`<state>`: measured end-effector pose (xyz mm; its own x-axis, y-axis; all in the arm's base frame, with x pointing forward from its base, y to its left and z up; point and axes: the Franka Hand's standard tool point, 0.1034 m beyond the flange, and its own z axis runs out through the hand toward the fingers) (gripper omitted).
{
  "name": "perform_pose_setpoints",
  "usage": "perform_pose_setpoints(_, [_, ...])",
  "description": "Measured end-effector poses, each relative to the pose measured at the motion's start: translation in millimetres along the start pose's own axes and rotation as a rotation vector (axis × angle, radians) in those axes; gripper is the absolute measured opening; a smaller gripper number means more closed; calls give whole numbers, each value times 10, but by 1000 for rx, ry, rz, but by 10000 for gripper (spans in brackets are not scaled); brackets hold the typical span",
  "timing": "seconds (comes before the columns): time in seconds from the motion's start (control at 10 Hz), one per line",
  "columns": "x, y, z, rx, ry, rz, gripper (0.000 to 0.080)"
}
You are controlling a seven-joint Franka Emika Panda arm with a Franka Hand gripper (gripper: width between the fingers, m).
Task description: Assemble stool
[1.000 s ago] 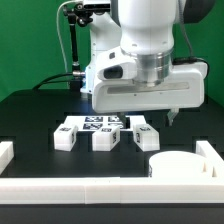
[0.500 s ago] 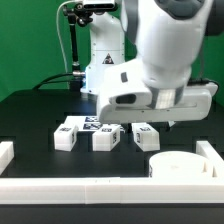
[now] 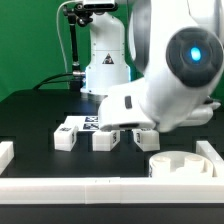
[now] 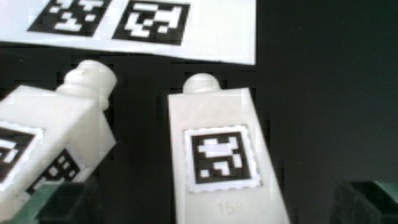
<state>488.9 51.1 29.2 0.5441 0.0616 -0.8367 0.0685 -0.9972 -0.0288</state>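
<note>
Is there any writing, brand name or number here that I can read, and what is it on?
No words or numbers can be read.
Legs: black-and-white square tags, which are patterns, not letters.
Marker board: the same kind of tags, no text.
Robot arm: no lettering legible at this size.

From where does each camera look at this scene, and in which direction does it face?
Exterior view: off the arm, slightly above the table, facing the robot's base across three legs and the seat; the arm fills the exterior view's right.
Wrist view: on the wrist, looking down at two legs; of the robot, only the fingertips of the hand show.
Shared: legs and the marker board.
</note>
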Motion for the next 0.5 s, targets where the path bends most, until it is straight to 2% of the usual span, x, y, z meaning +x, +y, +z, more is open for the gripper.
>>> perform_pose_setpoints(0.5, [119, -17, 79, -3, 27, -3, 649])
